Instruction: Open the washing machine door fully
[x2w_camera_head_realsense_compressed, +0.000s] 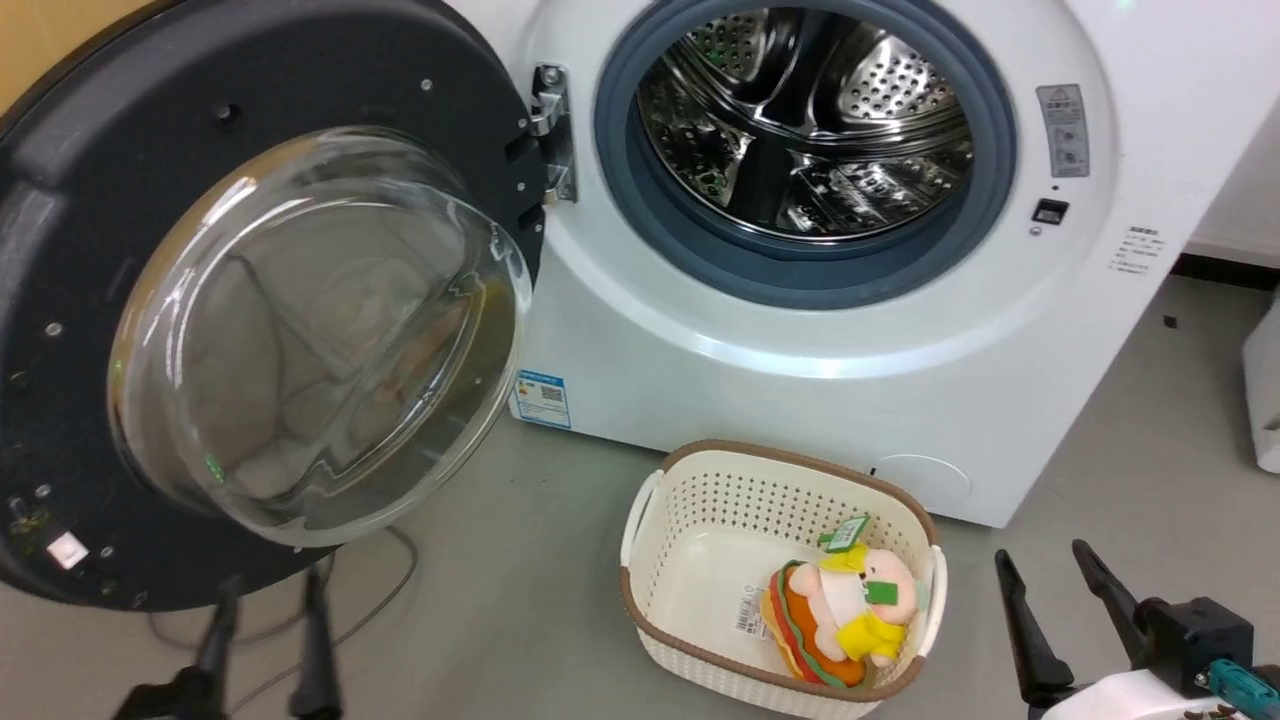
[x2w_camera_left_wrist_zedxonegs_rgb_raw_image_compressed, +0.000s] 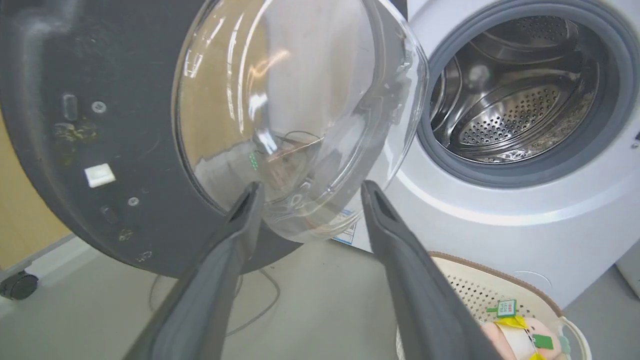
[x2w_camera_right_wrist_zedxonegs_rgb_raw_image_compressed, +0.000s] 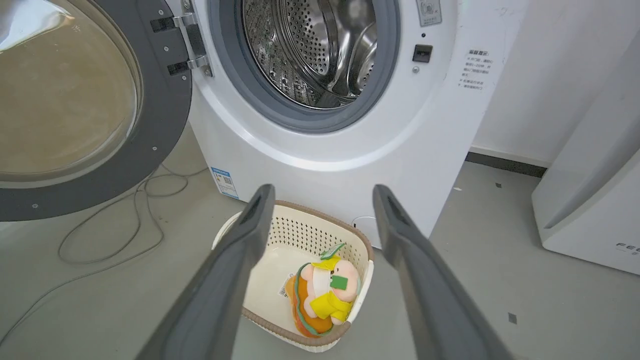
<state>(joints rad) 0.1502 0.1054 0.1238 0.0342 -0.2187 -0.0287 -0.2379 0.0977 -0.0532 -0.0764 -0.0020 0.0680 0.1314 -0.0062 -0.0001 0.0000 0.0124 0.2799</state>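
Your washing machine door (x2w_camera_head_realsense_compressed: 90, 250) stood swung out to the left of the white washing machine (x2w_camera_head_realsense_compressed: 800, 400). It hung on its metal hinge (x2w_camera_head_realsense_compressed: 552, 130), with its dark inner face turned toward the head camera. The clear glass bowl (x2w_camera_head_realsense_compressed: 320, 340) at its centre bulged outward, and the door's lower edge sat just above the grey floor (x2w_camera_head_realsense_compressed: 520, 600). The opening lay fully exposed, with the grey rubber ring (x2w_camera_head_realsense_compressed: 620, 190) framing the perforated steel drum (x2w_camera_head_realsense_compressed: 800, 120).

Your left gripper (x2w_camera_head_realsense_compressed: 272, 585) sat at the lower left of the head view, directly below the door's bottom edge. Its two dark fingers were spread apart and held nothing. In the left wrist view the fingertips (x2w_camera_left_wrist_zedxonegs_rgb_raw_image_compressed: 252, 192) reached up to the lower rim of the glass bowl. Whether either one touched the glass, you could not tell from these views.

Your right gripper (x2w_camera_head_realsense_compressed: 1040, 552) was at the lower right, well apart from the door. It too was released, with its fingers wide and nothing between them. In the right wrist view it pointed toward a cream plastic laundry basket (x2w_camera_head_realsense_compressed: 690, 500) on the floor just in front of the machine. A plush toy (x2w_camera_head_realsense_compressed: 840, 620) in pink, yellow and orange lay inside the basket, against its near right corner. A thin grey cable (x2w_camera_head_realsense_compressed: 400, 580) looped across the floor beneath the door.
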